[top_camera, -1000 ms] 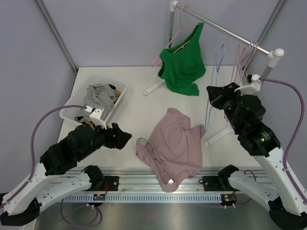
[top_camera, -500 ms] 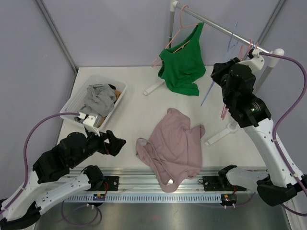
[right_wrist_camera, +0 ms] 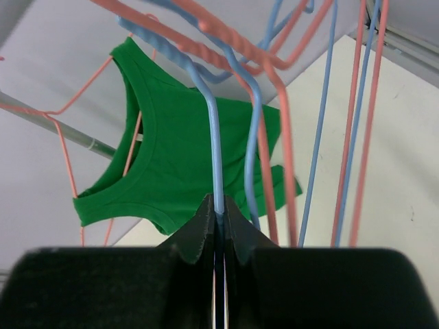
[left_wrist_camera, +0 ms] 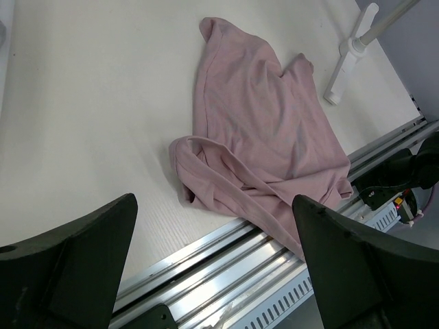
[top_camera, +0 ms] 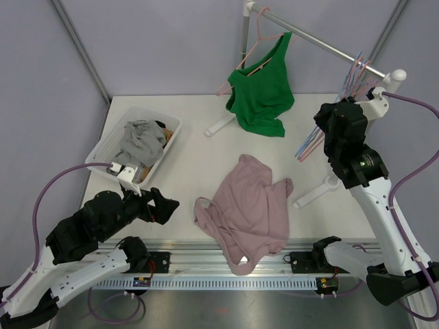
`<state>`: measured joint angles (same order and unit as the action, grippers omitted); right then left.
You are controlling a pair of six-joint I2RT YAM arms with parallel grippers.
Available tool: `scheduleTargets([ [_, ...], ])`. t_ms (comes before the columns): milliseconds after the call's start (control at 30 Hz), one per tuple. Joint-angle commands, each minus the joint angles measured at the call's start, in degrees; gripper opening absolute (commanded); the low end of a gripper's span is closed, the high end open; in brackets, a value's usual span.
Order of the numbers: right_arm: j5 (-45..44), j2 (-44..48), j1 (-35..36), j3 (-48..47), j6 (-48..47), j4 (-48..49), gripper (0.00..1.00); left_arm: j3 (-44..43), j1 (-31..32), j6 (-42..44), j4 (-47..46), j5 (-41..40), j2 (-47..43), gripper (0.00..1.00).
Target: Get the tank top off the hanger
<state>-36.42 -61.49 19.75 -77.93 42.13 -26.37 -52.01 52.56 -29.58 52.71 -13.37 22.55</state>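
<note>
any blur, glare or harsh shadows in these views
top external: even soft light, sharp all over, only a faint shadow beside the pink top. left wrist: pink top crisp, its own fingers dark and soft-edged. right wrist: right gripper a black blur up close, blue hanger slightly soft, green tank top clear.

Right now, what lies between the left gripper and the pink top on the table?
Nothing but a short strip of bare white table separates the left gripper from the pink top. The top view shows this.
</note>
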Motion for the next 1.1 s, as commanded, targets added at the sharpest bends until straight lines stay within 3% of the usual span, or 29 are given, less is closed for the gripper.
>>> scheduleTargets([
  [0, -2.07, 3.13, -0.24, 2.87, 1.11, 2.81, 0.00, -0.20, 0.09, 0.67, -1.91, 0.09, -0.40, 0.99],
  [100, -2.07, 4.19, -0.15, 4.01, 0.94, 2.99, 0.01, -0.46, 0.09, 0.76, -1.82, 0.01, 0.13, 0.99],
  [267, 1.08, 4.28, -0.24, 2.18, -1.43, 2.56, 0.54, -0.81, 0.00, 0.67, -1.47, -0.52, 1.97, 0.99],
  [567, 8.55, 8.40, -0.15, -0.63, -6.70, -0.25, 0.64, -2.22, 0.09, -1.17, -3.65, -2.19, 8.54, 0.99],
  [733, 14.00, 10.86, -0.15, -6.70, -14.95, -6.49, 0.86, -0.73, 0.44, -3.46, -11.99, 0.09, 19.17, 0.99],
  [767, 15.14, 11.65, -0.15, -7.06, -16.28, -7.11, 0.86, -0.64, 0.79, -3.46, -13.32, 0.18, 19.20, 0.99],
  [833, 17.60, 13.58, -0.15, -7.06, -18.74, -8.69, 0.99, -0.11, 1.76, -4.25, -15.96, -0.17, 23.50, 0.99],
  [1067, 29.12, 24.03, -0.15, -5.04, -22.35, -13.97, 0.99, -2.39, 8.08, -5.57, -24.31, -3.07, 37.91, 0.99],
])
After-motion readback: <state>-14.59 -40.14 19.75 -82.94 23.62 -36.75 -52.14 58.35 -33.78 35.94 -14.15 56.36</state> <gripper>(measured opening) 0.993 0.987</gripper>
